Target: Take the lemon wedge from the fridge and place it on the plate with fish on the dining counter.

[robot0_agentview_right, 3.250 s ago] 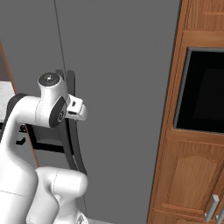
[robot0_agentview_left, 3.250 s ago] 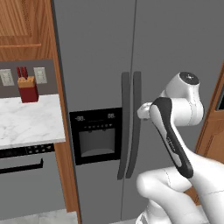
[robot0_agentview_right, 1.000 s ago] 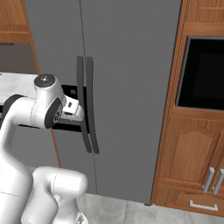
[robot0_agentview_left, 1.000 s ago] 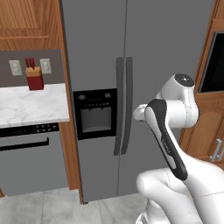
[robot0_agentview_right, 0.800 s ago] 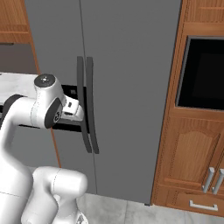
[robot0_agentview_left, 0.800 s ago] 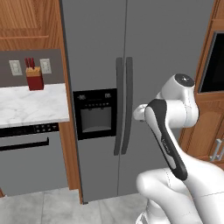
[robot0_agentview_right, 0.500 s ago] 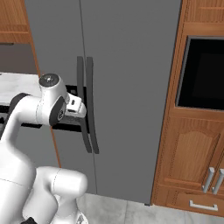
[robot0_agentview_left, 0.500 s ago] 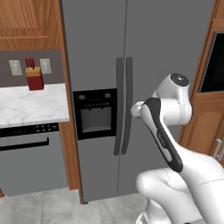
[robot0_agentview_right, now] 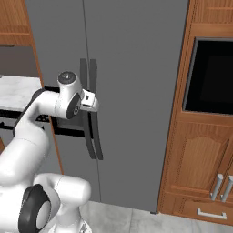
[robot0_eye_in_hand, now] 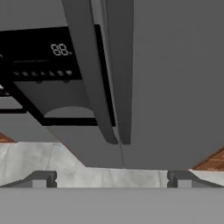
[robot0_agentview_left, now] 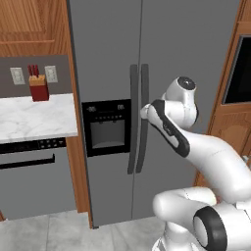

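Tool (robot0_agentview_right: pixel 95 104) has moved up close to the fridge (robot0_agentview_right: pixel 136 68) handles (robot0_eye_in_hand: pixel 105 87), fingers spread empty, doors shut — opening comes next.

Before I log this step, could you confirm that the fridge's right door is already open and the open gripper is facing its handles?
Not quite: both doors of the fridge are shut, as the left base view shows. The rest holds: the gripper is open and faces the handles in the hand view.
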